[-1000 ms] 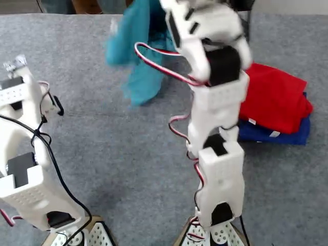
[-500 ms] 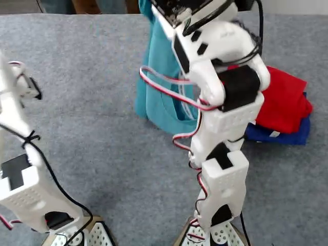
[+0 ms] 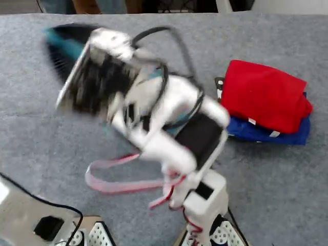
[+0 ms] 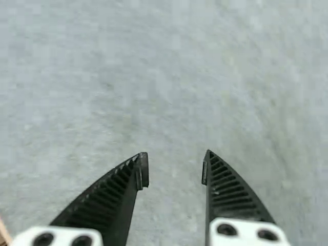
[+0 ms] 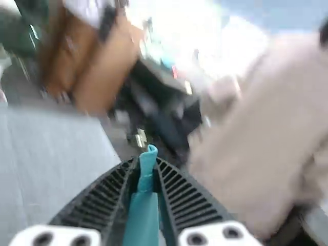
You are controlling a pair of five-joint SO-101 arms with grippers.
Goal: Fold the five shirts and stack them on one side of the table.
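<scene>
swung the right arm (image 3: 154,118) leftward over the tabletop (image 3: 41,143) toward its far left corner. leaves red shirt (image 3: 264,95) folded atop blue shirt (image 3: 266,134) by the right edge. pinches teal shirt (image 5: 142,215) in right gripper (image 5: 147,163) near that corner; holds left gripper (image 4: 174,166) spread above bare tabletop.

– Where does my overhead sit?
– Fixed above the arm bases (image 3: 205,233), looking down across the grey table (image 3: 46,148).
– And my wrist cameras?
– Left looks down close onto that same table past the left gripper (image 4: 174,166); right tilts up over the table edge, toward the room (image 5: 169,102)
</scene>
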